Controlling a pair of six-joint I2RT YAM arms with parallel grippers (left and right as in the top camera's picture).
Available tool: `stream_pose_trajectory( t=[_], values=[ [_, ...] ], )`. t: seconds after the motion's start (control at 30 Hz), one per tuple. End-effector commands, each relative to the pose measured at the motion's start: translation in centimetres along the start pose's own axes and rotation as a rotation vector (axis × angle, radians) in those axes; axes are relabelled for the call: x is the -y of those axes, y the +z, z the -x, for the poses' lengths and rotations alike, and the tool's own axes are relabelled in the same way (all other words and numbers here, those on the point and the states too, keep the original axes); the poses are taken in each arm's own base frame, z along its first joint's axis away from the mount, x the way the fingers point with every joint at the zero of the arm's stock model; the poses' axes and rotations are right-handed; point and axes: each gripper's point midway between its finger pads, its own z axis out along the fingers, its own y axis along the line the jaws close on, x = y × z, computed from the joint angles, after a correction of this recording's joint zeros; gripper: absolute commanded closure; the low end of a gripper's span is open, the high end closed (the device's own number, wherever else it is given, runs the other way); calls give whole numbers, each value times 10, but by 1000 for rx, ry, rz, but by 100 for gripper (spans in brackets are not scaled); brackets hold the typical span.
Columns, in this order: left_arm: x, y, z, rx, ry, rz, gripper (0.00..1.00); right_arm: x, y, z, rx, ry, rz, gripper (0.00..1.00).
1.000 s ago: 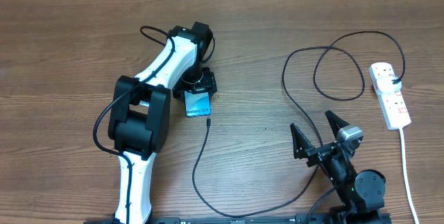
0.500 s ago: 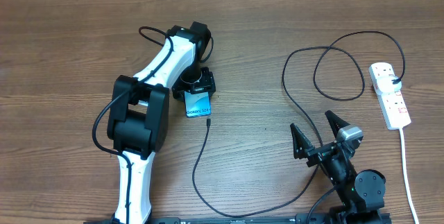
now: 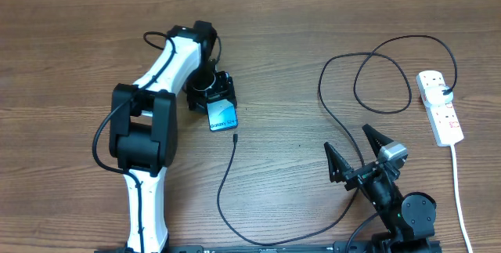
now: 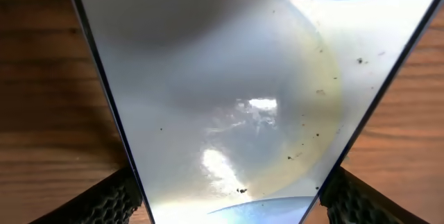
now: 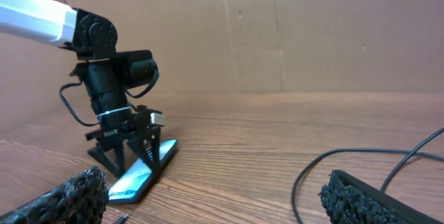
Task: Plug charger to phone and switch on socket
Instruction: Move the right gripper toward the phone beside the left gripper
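The phone, its light-blue screen lit, lies on the wooden table. My left gripper stands over its far end with a finger against each long edge. In the left wrist view the phone fills the frame between the two fingers. The right wrist view shows the phone and the left gripper from the side. The charger's connector tip lies just below the phone, apart from it. Its black cable loops to the plug in the socket. My right gripper is open and empty.
The socket's thick white cord runs down the right edge of the table. The black cable curves along the front and passes under my right gripper. A cardboard wall stands behind the table.
My left arm has swung to the left and its wrist has turned over the phone, which stays about where it was. The right arm has barely moved.
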Motion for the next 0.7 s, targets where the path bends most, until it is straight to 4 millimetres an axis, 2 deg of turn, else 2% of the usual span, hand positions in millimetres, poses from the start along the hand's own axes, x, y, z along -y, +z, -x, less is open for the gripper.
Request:
stream_pose_trajectory(
  t=[0.0,0.1,0.27,0.4,0.53,0.6,0.67],
  values=[
    [13,16,-8,-76,109,-130,24,-10,-6,38,75,76,22,0],
    [18,13,-9,-87,119,-177,23,-8,-8,64,64,112,-27,0],
    [21,12,-9,-88,120,-197,22,-18,10,71,-227,198,-23,0],
    [23,12,-10,-92,120,-210,22,-16,42,85,-452,271,-55,0],
    [25,12,-9,-88,123,-221,22,-27,80,94,-631,364,20,0],
    [26,12,-8,-84,124,-222,22,-41,99,91,-707,440,122,0],
    [26,12,-7,-82,125,-223,22,-55,114,78,-772,516,248,0]
  ],
)
